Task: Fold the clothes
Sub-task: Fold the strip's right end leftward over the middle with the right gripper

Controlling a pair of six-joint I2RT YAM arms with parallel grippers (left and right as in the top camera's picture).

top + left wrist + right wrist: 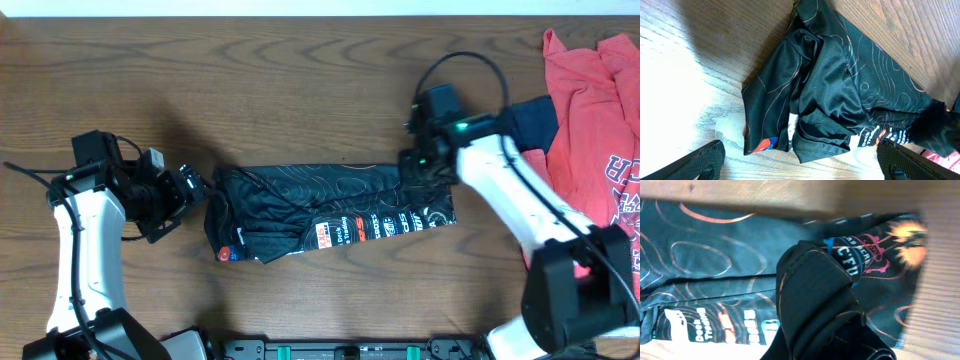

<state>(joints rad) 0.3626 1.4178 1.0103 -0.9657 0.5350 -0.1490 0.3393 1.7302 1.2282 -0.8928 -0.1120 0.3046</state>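
The black jersey (330,205) with thin orange contour lines and white and red logos lies folded into a long strip across the middle of the table. My left gripper (197,186) is open and empty just off the jersey's left end. In the left wrist view its fingers (800,167) stand wide apart in front of the bunched cloth (840,90). My right gripper (414,170) is at the strip's right end, shut on a fold of the jersey. In the right wrist view that raised fold (815,300) hides the fingers.
A red T-shirt (590,110) with navy-white lettering lies at the right edge over a plain navy garment (530,125). The wooden table (250,80) stretches behind the jersey. A black rail (340,350) runs along the front edge.
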